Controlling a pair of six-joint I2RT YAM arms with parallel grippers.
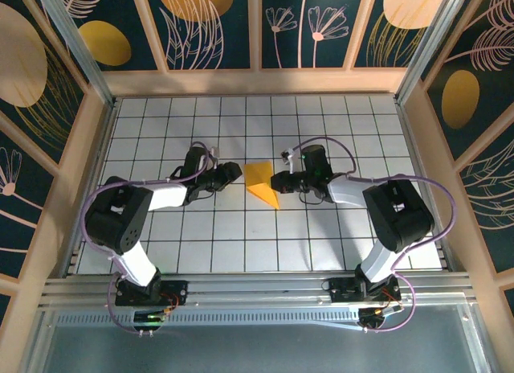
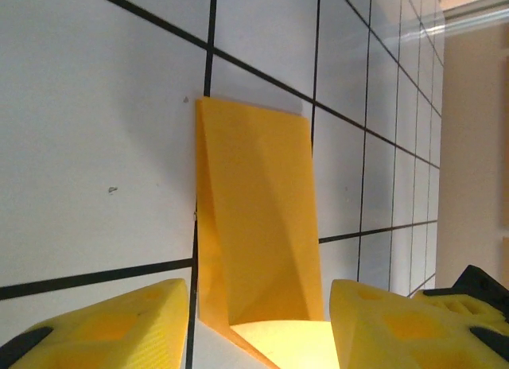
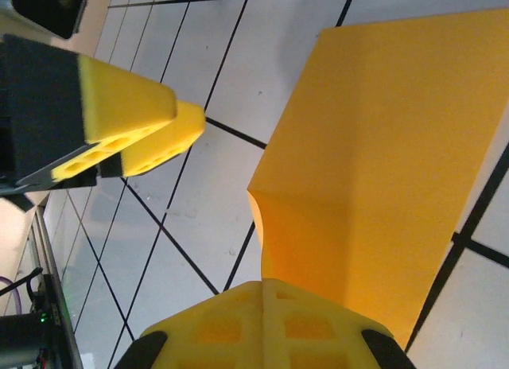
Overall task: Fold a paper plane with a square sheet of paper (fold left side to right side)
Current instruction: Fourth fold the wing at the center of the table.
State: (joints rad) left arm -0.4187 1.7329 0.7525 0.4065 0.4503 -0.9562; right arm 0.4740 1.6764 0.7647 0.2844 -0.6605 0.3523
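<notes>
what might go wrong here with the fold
The right end effector pinches one lifted edge of the paper; pulling could tear or crumple it. The left end effector stands open at the paper's other side, so nothing pins it and it may slide, skewing the crease.

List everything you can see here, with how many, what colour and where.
paper: one, orange-yellow, folded, middle of the table between the two grippers
table: one, white tiles with dark lines, under everything
walls: three sides, dark blue with gold ovals and pale plant drawings, light wooden frames
rail: one, silver metal, along the near edge
arms: two, black and white, bases on the rail, both reaching to the middle
left gripper: one, yellow fingers, open, at the paper's left edge
right gripper: one, yellow fingers, shut on the paper's right edge
</notes>
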